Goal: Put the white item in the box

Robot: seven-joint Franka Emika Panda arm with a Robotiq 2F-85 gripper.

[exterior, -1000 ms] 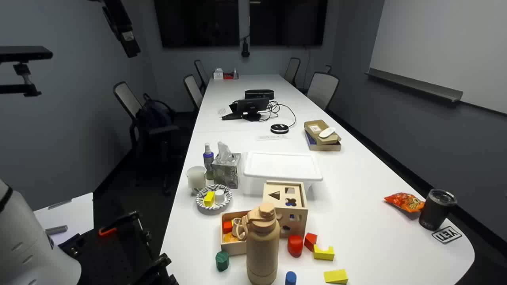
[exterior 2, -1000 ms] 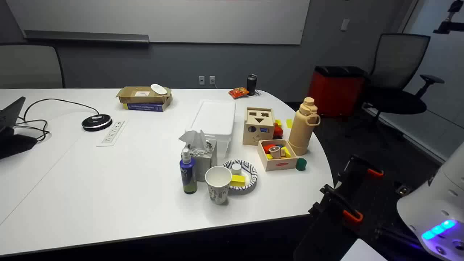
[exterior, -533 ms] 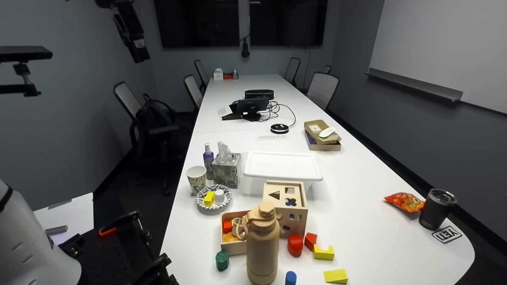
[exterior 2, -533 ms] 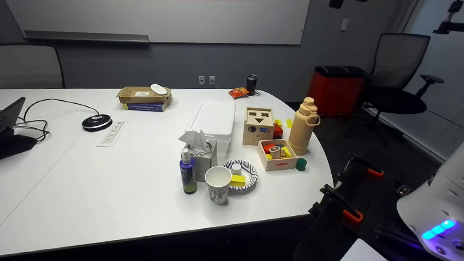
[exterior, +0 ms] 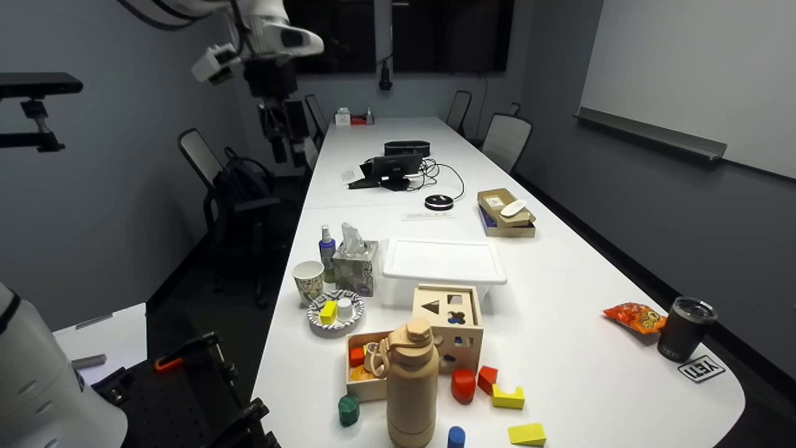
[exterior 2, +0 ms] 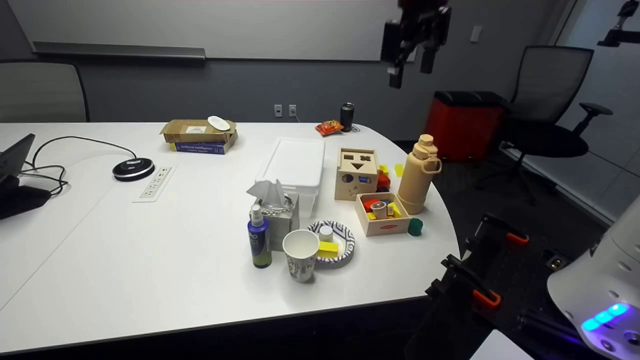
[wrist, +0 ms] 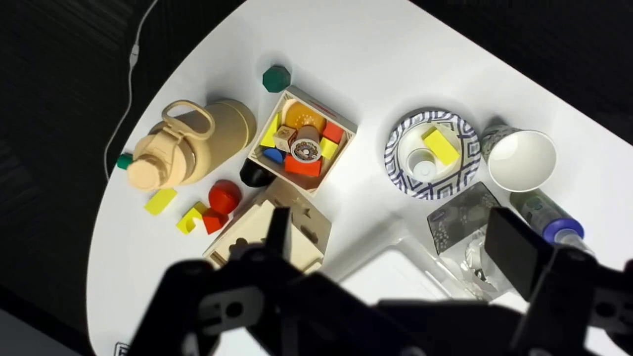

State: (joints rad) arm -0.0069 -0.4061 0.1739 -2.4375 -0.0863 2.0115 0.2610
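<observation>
Jaws wide, white cylinder (wrist: 424, 169) in the bowl (wrist: 395, 153)

I have the gripper (exterior 2: 411, 75) hanging well above the table (exterior 2: 150, 280), pointing down and a little blurred in both exterior views. My wrist view shows its jaws spread far apart, with a broad gap between the fingers (wrist: 517, 254) and nothing held. In that picture one finger overlaps the shape sorter (wrist: 254, 227) and the other the tissue box (wrist: 460, 217) (a matter of sightline, since I am looking down from high up).

The white cylinder stands upright inside the patterned bowl, just beside a yellow block (wrist: 441, 146). In an exterior view the cup (exterior 2: 301, 260) covers part of the bowl's rim.

The tissue box, pale grey with a tissue sticking up from its top, stands near the bowl, between the spray bottle (exterior: 328, 255) and the tub (exterior: 444, 261) with its white lid on.

On the other side of the bowl I see the wooden tray (exterior 2: 387, 229), full of coloured blocks, and past it the flask (exterior 2: 417, 175), upright. A green block (exterior 2: 415, 227) sits just beside the tray. Loose red and yellow blocks lie near the shape sorter. Well apart from these, an orange bag (exterior: 635, 317) lies next to a black tumbler (exterior: 684, 330).
</observation>
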